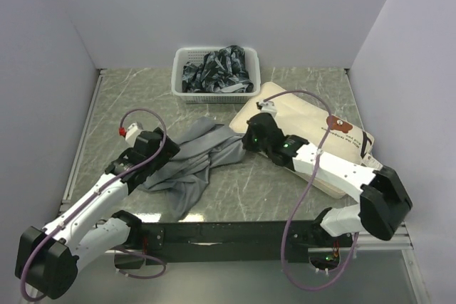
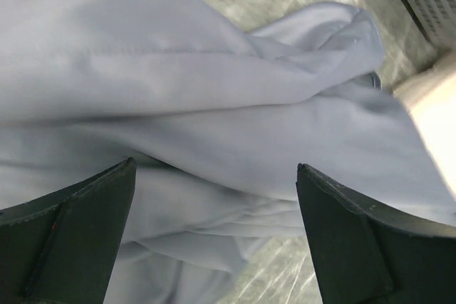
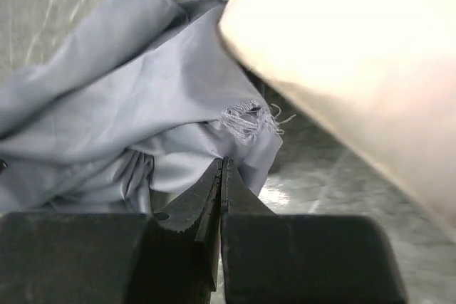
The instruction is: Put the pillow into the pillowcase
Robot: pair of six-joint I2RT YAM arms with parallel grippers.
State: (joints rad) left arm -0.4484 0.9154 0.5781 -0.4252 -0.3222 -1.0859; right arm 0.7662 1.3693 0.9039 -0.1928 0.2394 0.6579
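Since the pillowcase [image 1: 191, 156] is limp, I'd pinch its frayed edge. Left jaws gape wide; right jaws are pressed together.

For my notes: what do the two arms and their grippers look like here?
Both the left arm and right arm have white links, black joints and a looping mauve cable. The left gripper and right gripper have dark wedge fingers; the right's are smooth.
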